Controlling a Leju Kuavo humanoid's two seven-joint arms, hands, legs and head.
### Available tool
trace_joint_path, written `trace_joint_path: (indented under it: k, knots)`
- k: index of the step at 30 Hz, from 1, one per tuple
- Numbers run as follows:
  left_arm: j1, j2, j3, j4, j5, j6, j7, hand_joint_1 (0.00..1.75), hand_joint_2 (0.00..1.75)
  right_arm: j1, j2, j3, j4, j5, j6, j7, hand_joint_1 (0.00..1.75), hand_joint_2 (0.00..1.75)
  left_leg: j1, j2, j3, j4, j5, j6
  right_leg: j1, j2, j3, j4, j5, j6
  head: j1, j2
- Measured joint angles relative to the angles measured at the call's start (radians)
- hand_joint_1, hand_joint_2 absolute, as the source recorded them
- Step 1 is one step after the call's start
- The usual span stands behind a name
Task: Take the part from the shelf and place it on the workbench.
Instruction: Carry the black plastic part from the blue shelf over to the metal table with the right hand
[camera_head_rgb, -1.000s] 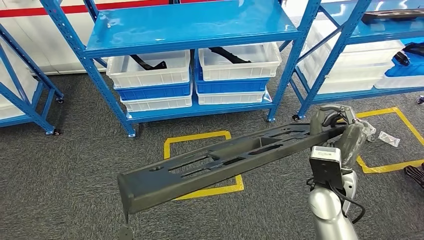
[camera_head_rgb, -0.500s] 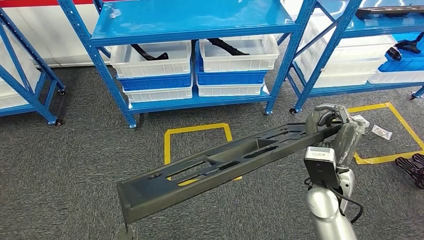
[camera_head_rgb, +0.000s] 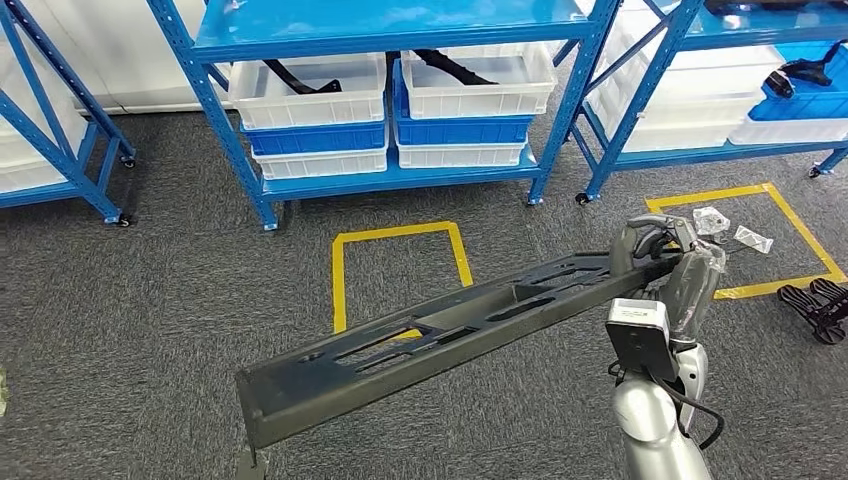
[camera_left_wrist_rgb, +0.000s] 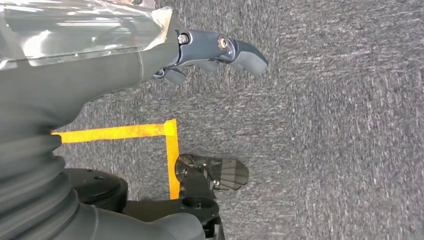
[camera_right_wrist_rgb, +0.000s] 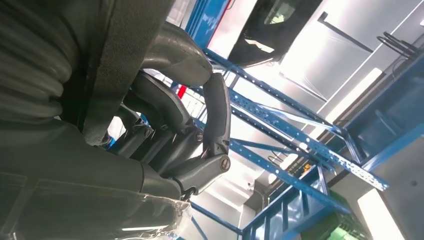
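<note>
A long black part (camera_head_rgb: 440, 335) is gripped at its far end by the right hand (camera_head_rgb: 665, 262), whose fingers are curled around that end, as seen from the head view. The part is held above the grey carpet (camera_head_rgb: 150, 300), slanting from the hand at about 3 o'clock down to its free end at about 7 o'clock, and it crosses over one corner of a yellow taped square (camera_head_rgb: 342, 275) on the floor. In the right wrist view the fingers (camera_right_wrist_rgb: 216, 112) are seen wrapped over the dark edge of the part (camera_right_wrist_rgb: 125, 55).

The left hand (camera_left_wrist_rgb: 200, 55) is seen in the left wrist view over the carpet, with nothing in it and its thumb (camera_left_wrist_rgb: 240, 50) extended; whether its other fingers are spread or curled cannot be told.

A blue shelf rack (camera_head_rgb: 390, 30) stands at 12 o'clock, with white and blue bins (camera_head_rgb: 310, 105) stacked on its lower level. A second taped square (camera_head_rgb: 800, 230) lies at 3 o'clock, with small clear bags (camera_head_rgb: 735, 230) inside it.
</note>
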Motion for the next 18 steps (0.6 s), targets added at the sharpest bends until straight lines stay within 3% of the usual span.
trace_joint_path:
  k: [1, 2, 4, 6, 7, 9, 11, 12, 14, 16, 18]
  knots:
    - [0.001, 0.000, -0.001, 0.000, 0.000, 0.000, 0.001, 0.00, 1.75, 0.001, 0.000, 0.000, 0.000, 0.000, 0.000, 0.000, 1.75, 1.75, 0.002, -0.001, -0.004, 0.002, -0.004, -0.006, -0.003, -0.002, -0.008, 0.003, 0.010, -0.008, 0.000, 0.000]
    - [0.002, 0.001, -0.001, 0.000, 0.000, 0.000, 0.003, 0.00, 1.75, 0.001, 0.000, 0.000, 0.000, 0.000, 0.000, 0.000, 1.75, 1.75, 0.005, -0.002, -0.010, 0.015, -0.027, -0.011, -0.005, -0.003, -0.019, 0.005, 0.020, -0.018, -0.001, 0.000]
    - [0.003, 0.001, -0.002, 0.001, -0.001, 0.000, 0.006, 0.00, 1.75, 0.001, 0.001, 0.001, 0.000, 0.000, 0.000, 0.000, 1.75, 1.75, 0.008, -0.003, -0.029, 0.094, -0.130, -0.019, -0.005, -0.006, -0.041, 0.007, 0.043, -0.033, -0.005, 0.000]
    - [0.004, 0.001, -0.003, 0.001, -0.002, 0.000, 0.006, 0.00, 1.75, 0.001, 0.002, 0.002, 0.000, 0.000, 0.000, 0.000, 1.75, 1.75, 0.010, -0.005, -0.048, 0.221, -0.222, -0.024, -0.001, -0.007, -0.068, 0.009, 0.069, -0.043, -0.009, 0.000]
    - [0.003, 0.001, -0.003, 0.000, -0.003, 0.000, 0.005, 0.00, 1.75, 0.001, 0.002, 0.002, 0.000, 0.000, 0.000, 0.000, 1.75, 1.75, 0.010, -0.005, -0.052, 0.276, -0.238, -0.026, 0.001, -0.007, -0.082, 0.012, 0.080, -0.043, -0.009, 0.000]
    - [0.004, 0.001, -0.003, 0.000, -0.004, 0.000, 0.002, 0.00, 1.75, 0.002, 0.002, 0.002, 0.000, 0.000, 0.000, 0.000, 1.75, 1.75, 0.012, -0.005, -0.033, 0.317, -0.207, -0.027, 0.002, -0.007, -0.115, 0.019, 0.098, -0.039, -0.009, 0.000]
    - [0.003, 0.001, -0.003, 0.000, -0.004, -0.001, -0.002, 0.00, 1.75, 0.002, 0.002, 0.003, 0.000, 0.000, -0.001, 0.000, 1.75, 1.75, 0.013, -0.006, 0.036, 0.254, -0.157, -0.024, 0.002, -0.006, -0.144, 0.030, 0.111, -0.034, -0.010, 0.000]
    - [0.003, 0.001, -0.003, 0.000, -0.005, -0.001, -0.004, 0.00, 1.75, 0.002, 0.002, 0.003, -0.001, 0.000, -0.002, 0.000, 1.75, 1.75, 0.013, -0.006, 0.087, 0.192, -0.156, -0.021, 0.002, -0.006, -0.156, 0.036, 0.116, -0.031, -0.010, 0.000]
    - [0.002, 0.001, -0.003, -0.001, -0.005, -0.002, -0.005, 0.00, 1.75, 0.001, 0.002, 0.003, -0.002, 0.001, -0.002, 0.000, 1.75, 1.75, 0.010, -0.008, 0.178, 0.064, -0.189, -0.012, 0.005, -0.006, -0.170, 0.045, 0.125, -0.022, -0.009, 0.000]
    - [0.001, 0.001, -0.004, -0.002, -0.006, -0.002, -0.006, 0.00, 1.75, -0.001, 0.002, 0.003, -0.004, 0.003, -0.003, 0.000, 1.75, 1.75, 0.003, -0.008, 0.210, 0.000, -0.216, -0.003, 0.006, -0.008, -0.178, 0.047, 0.138, -0.010, -0.007, 0.000]
    - [0.002, 0.001, -0.004, -0.002, -0.007, -0.002, -0.005, 0.00, 1.75, -0.001, 0.002, 0.003, -0.005, 0.005, -0.003, 0.000, 1.75, 1.75, 0.000, -0.006, 0.199, -0.010, -0.207, 0.012, 0.003, -0.008, -0.188, 0.048, 0.148, 0.003, -0.006, 0.000]
